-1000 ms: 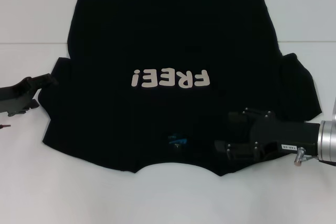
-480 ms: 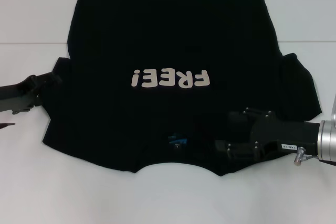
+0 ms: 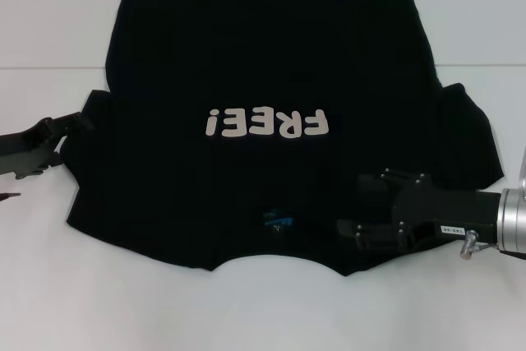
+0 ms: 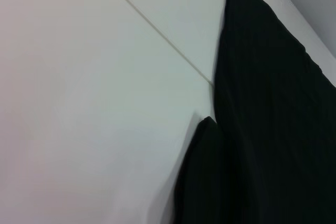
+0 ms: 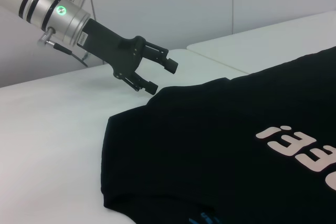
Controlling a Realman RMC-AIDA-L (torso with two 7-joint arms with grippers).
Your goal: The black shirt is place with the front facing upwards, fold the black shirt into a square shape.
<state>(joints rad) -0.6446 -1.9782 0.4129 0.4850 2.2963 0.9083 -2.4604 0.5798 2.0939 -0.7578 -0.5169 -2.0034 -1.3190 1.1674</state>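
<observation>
Now one black shirt (image 3: 271,63) lies flat, left tool (image 5: 156,75) open beside its sleeve, right tool (image 3: 349,228) open over the cloth.

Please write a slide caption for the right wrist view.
Left gripper, open, hovers beside the sleeve of the flat black shirt.

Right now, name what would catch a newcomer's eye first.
The black shirt spread front-up across the white table, its pale "FREE!" lettering mid-chest. The left pincer hangs open just off the shirt's left sleeve; the right pincer sits low over the cloth beside the collar.
</observation>
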